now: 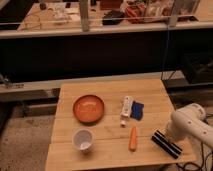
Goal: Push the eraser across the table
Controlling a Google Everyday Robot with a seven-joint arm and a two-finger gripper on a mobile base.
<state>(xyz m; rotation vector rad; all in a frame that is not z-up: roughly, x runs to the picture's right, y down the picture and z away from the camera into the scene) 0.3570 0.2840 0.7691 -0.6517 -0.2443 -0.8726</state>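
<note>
The eraser (166, 144) is a long black block with a pale stripe. It lies at an angle on the wooden table (110, 95), near the front right corner. My gripper (170, 134) is at the end of the white arm (192, 126), which reaches in from the right. The gripper sits right at the eraser's far right side and seems to touch it. The arm's white casing hides the contact.
An orange carrot (133, 138) lies just left of the eraser. A white tube (127, 108) and a blue object (137, 110) lie mid-table. An orange bowl (89, 108) and a white cup (83, 139) stand on the left. A dark counter runs behind the table.
</note>
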